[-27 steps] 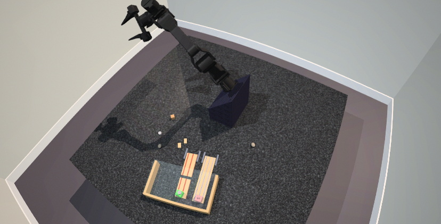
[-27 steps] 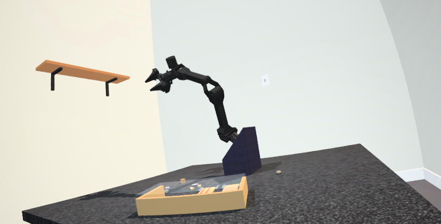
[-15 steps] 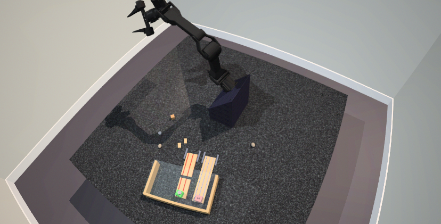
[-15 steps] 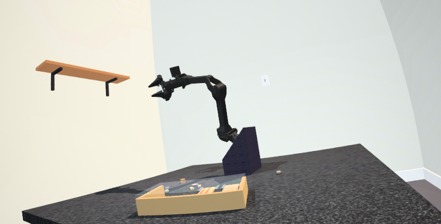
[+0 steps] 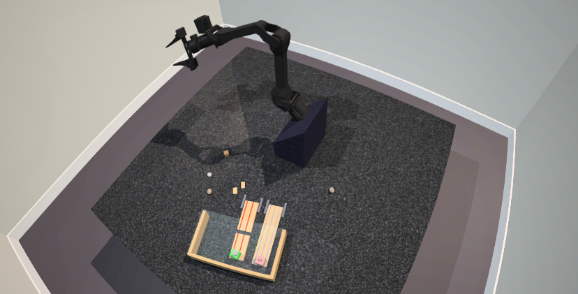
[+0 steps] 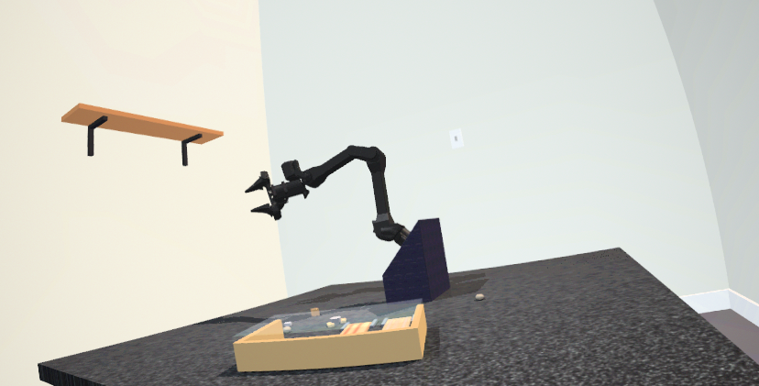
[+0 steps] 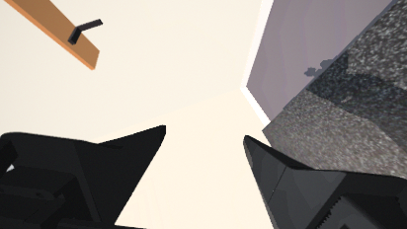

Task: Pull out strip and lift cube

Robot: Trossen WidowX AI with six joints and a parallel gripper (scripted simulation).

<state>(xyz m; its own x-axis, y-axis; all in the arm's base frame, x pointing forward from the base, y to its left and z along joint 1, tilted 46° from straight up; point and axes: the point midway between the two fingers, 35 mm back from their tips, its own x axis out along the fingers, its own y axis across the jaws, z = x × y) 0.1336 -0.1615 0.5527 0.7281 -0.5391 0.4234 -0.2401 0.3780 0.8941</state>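
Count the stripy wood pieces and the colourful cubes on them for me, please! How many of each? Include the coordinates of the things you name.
Red-lined strip pieces (image 5: 248,216) (image 5: 241,241) (image 6: 357,327): 2
Pale-lined strip in one piece (image 5: 269,233) (image 6: 398,323): 1
Green cube (image 5: 234,254): 1
Pink cube (image 5: 260,260): 1
Total: 5

The black robot arm (image 6: 379,189) rises from a dark wedge-shaped pedestal (image 6: 415,271), its open gripper (image 6: 256,202) high above the speckled tabletop (image 6: 557,319). Nearer stands a wooden-walled box (image 6: 329,352) under a transparent cover (image 6: 313,317); an orange wall shelf (image 6: 143,122) hangs on two black brackets (image 6: 91,138).
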